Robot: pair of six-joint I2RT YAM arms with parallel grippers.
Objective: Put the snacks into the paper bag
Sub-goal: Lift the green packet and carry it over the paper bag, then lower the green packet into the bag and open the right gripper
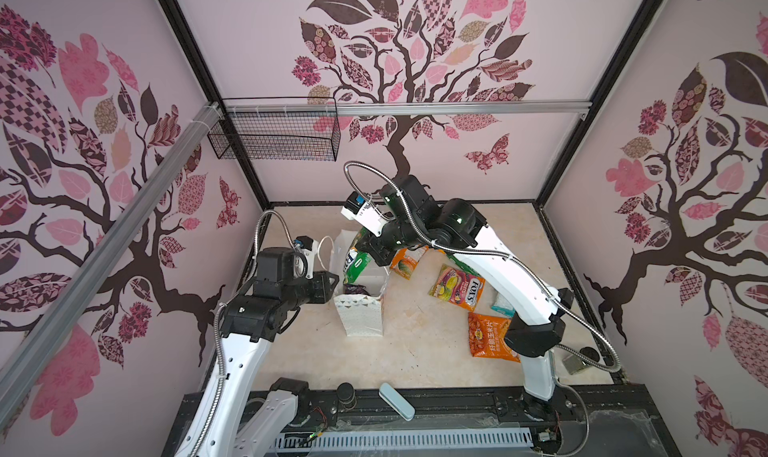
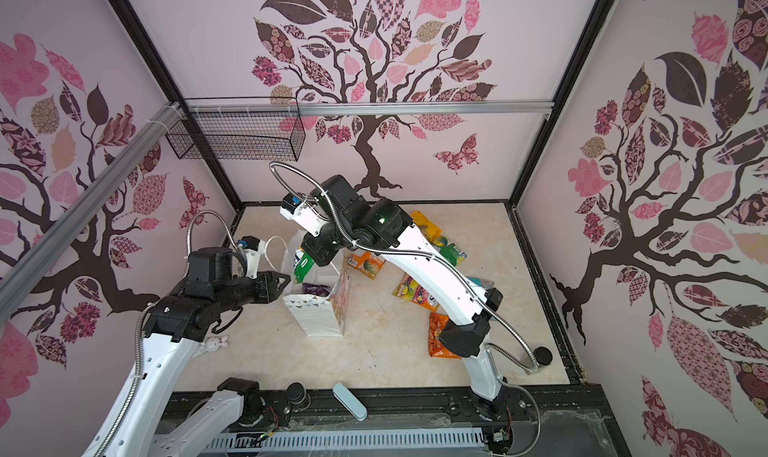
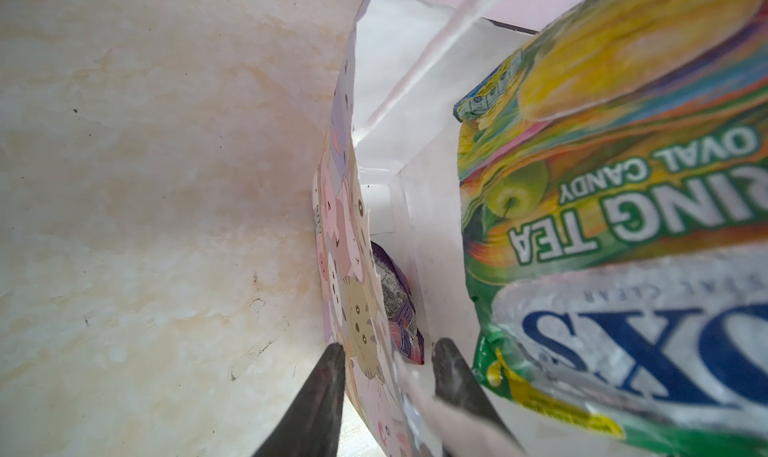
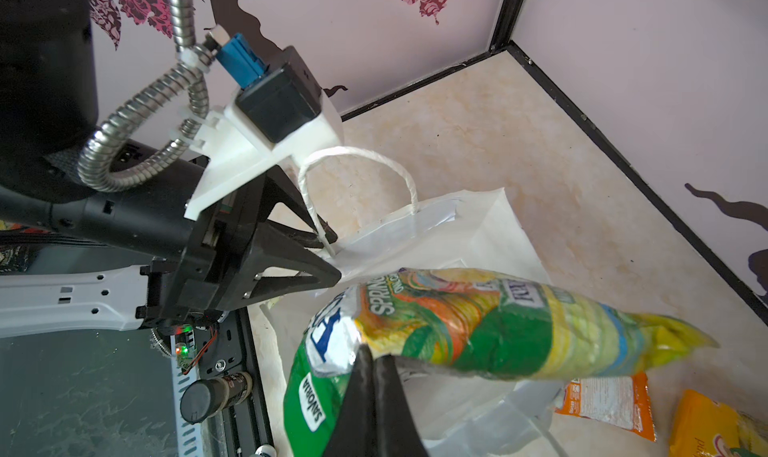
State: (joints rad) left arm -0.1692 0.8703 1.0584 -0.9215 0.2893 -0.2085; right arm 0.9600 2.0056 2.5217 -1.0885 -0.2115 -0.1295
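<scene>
Paper bag (image 1: 360, 317) stood upright on the surface (image 1: 415, 351), mouth open, left of middle in both top views. Right jaws were closed tight on the edge of a green FOX'S packet (image 4: 478, 326), holding it tilted at the bag's open mouth. Left jaws stood partly apart astride the bag's side wall, one finger inside and one outside in the left wrist view. Whether they pressed on the paper could not be told. A purple packet (image 3: 399, 305) lay low inside the bag. On the surface to the right of the bag lay several more snacks. An orange packet (image 1: 405, 263) was nearest it, then a multicolour FOX'S packet (image 1: 457, 288) and a small teal packet (image 1: 500, 308). A large orange packet (image 1: 488, 340) lay partly hidden by the right arm (image 1: 515, 284).
</scene>
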